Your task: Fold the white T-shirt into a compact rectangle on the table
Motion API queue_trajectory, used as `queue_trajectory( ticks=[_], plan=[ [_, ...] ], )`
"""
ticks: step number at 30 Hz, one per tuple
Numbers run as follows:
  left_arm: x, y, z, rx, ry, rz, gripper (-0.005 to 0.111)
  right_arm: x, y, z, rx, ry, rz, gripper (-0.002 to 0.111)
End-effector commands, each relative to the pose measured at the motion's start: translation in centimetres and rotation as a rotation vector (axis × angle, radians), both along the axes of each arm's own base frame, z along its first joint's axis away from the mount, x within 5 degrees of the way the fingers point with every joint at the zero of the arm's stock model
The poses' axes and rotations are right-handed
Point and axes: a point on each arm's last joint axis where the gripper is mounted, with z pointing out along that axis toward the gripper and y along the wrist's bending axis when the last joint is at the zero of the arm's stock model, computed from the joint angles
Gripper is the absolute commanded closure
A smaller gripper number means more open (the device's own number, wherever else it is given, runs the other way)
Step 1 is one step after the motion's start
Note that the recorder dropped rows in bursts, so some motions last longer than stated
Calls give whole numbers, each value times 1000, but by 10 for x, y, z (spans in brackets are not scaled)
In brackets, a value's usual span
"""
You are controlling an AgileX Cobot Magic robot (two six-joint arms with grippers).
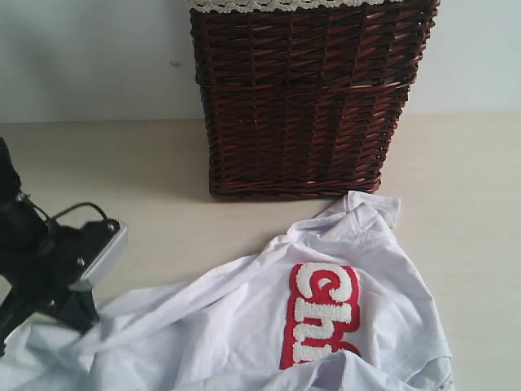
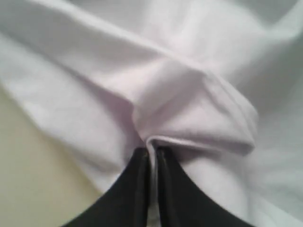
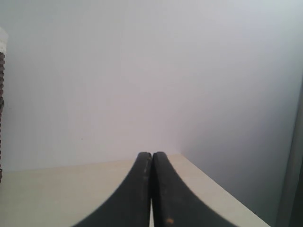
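Left wrist view: the left fingers (image 2: 144, 157) are pinched narrow on a thin folded edge of the shirt (image 2: 189, 104), with a sliver of white cloth between them. The cloth bunches in soft creases just past the tips, and the bare bench (image 2: 28, 179) shows at one side.

Exterior view: the shirt (image 1: 244, 318) lies crumpled across the near part of the bench (image 1: 464, 204), running off the near edge of the view. Its red patch (image 1: 321, 314) faces up, with white fuzzy letters turned sideways. The left arm (image 1: 41, 252) reaches down at the shirt's left end, where the fingers (image 1: 81, 314) meet the cloth. The shirt's far end lies just beside the foot of the basket (image 1: 305, 106); whether they touch cannot be told. The basket is dark wicker with a lace trim (image 1: 285, 5), and the wall (image 1: 81, 57) is behind it.

Right wrist view: the right fingers (image 3: 147, 161) are pressed together, holding nothing, above bare bench (image 3: 71, 189), facing the wall (image 3: 142, 71).
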Motion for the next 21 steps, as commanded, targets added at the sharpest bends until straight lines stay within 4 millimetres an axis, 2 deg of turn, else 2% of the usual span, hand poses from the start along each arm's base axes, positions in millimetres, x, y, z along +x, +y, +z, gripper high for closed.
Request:
queue_trajectory(
  ticks=[1,3,5,8,17,21],
  plan=[
    [53,28,29,-64,-328,280,107,1,0,-2,-4,9,3,108],
    [76,45,41,-91,-460,429,107,1,0,-2,-4,9,3,108],
    [85,58,48,-107,-498,498,107,1,0,-2,-4,9,3,108],
    [92,66,46,-90,-555,550,107,1,0,-2,-4,9,3,108],
    [109,74,-8,5,-564,613,107,1,0,-2,-4,9,3,108],
    [119,79,-17,38,-636,670,107,1,0,-2,-4,9,3,108]
  ],
)
